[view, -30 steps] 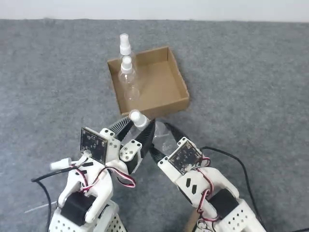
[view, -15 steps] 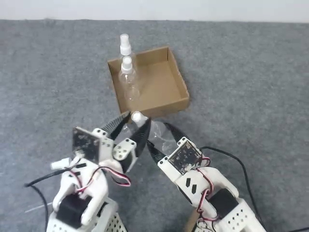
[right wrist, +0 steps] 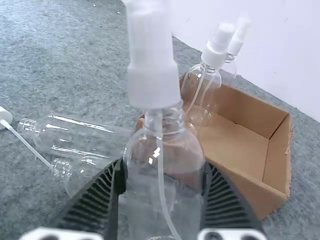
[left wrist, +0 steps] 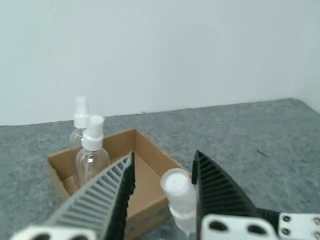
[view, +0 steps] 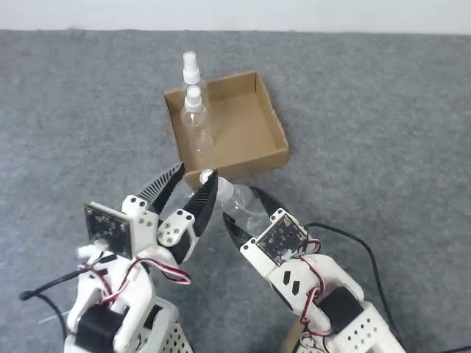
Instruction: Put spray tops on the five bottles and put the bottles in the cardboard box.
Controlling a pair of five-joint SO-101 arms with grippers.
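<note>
A clear bottle [right wrist: 161, 170] with a white spray top [right wrist: 150, 65] stands upright in my right gripper [right wrist: 161, 185], which is shut on its body. From above, this bottle [view: 239, 204] sits just in front of the cardboard box [view: 259, 140]. My left gripper [view: 199, 170] is open, its fingers on either side of the spray top [view: 207, 177] without touching it; the cap [left wrist: 175, 186] sits in the gap between them. Two capped bottles [view: 196, 118] [view: 190, 68] stand at the box's far left corner.
Two capless clear bottles [right wrist: 75, 134] [right wrist: 75, 172] lie on the grey carpet near the held bottle, with a loose spray top [right wrist: 6, 116] and its tube beside them. Most of the box floor [view: 239, 121] is bare.
My left gripper has opened off the spray top and its arm has drawn back toward the lower left. The right gripper still holds the bottle in the same place.
</note>
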